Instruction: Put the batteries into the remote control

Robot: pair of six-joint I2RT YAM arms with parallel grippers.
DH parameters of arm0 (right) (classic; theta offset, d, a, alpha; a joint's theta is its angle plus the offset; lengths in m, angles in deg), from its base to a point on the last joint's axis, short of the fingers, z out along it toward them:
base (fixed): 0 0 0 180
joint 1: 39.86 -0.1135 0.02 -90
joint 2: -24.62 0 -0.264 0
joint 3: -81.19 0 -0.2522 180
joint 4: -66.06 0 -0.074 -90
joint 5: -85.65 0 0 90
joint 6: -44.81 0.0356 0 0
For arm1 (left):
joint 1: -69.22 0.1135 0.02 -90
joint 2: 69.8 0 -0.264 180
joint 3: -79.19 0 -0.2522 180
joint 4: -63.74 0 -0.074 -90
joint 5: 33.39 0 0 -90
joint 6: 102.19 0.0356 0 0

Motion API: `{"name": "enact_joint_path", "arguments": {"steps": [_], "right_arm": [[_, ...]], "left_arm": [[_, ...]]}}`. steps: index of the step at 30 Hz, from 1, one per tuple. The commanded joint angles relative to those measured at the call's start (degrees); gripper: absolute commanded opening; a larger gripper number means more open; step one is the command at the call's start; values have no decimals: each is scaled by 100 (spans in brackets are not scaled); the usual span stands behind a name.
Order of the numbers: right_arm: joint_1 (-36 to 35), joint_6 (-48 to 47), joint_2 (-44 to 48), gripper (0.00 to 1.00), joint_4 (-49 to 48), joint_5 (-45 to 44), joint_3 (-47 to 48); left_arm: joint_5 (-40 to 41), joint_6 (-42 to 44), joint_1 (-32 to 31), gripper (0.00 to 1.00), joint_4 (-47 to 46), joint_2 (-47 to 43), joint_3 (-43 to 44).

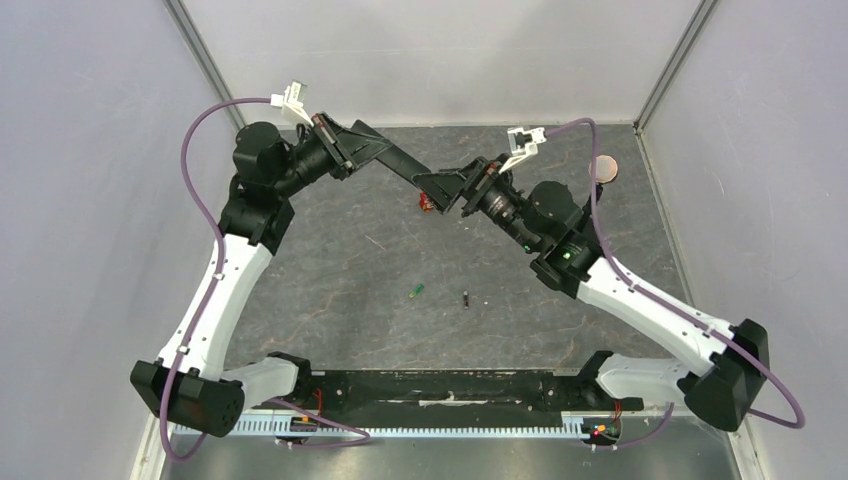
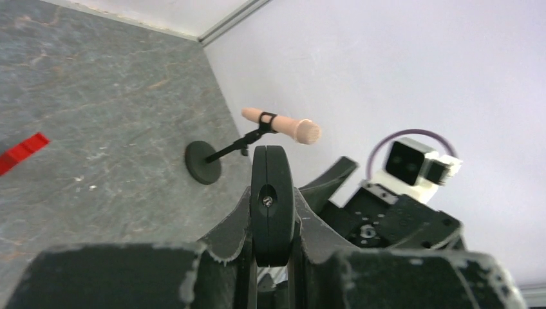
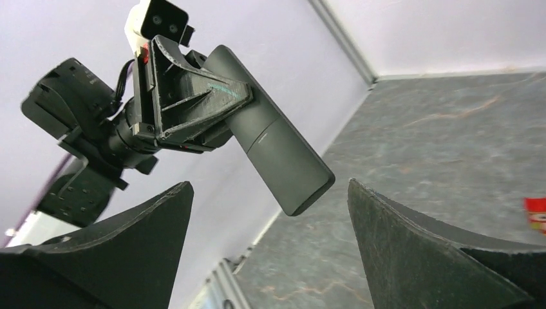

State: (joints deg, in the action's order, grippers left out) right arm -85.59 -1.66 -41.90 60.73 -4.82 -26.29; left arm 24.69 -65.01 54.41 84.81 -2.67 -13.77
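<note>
The remote control (image 1: 408, 170) is a slim black bar held above the table's far side, with my left gripper (image 1: 372, 148) shut on one end. The left wrist view shows the remote control (image 2: 271, 170) end-on, pinched in the left gripper (image 2: 273, 215). My right gripper (image 1: 440, 190) stands open at the remote's free end. In the right wrist view the remote control (image 3: 273, 141) ends level with my right gripper (image 3: 268, 184), touching neither finger. The batteries lie on the table: a green one (image 1: 416, 291) and a dark one (image 1: 466, 298).
A small red-and-white box (image 1: 427, 203) lies under the two grippers. A black round-based stand (image 2: 203, 162) with a tan head (image 2: 286, 126) stands by the far right wall, seen as a tan disc (image 1: 604, 168) from above. Grey walls enclose the table on three sides.
</note>
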Motion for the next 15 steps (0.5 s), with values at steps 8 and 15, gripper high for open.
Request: {"name": "enact_joint_path", "arguments": {"steps": [8,15], "right_arm": [[142,2749,-542,86,-2665,410,-641],[166,3068,-1017,83,-3013,679,-397]], "left_arm": [[-432,-1280,38,2,-467,-125,261],[-596,-1354,39,2,-524,-175,143]]}}
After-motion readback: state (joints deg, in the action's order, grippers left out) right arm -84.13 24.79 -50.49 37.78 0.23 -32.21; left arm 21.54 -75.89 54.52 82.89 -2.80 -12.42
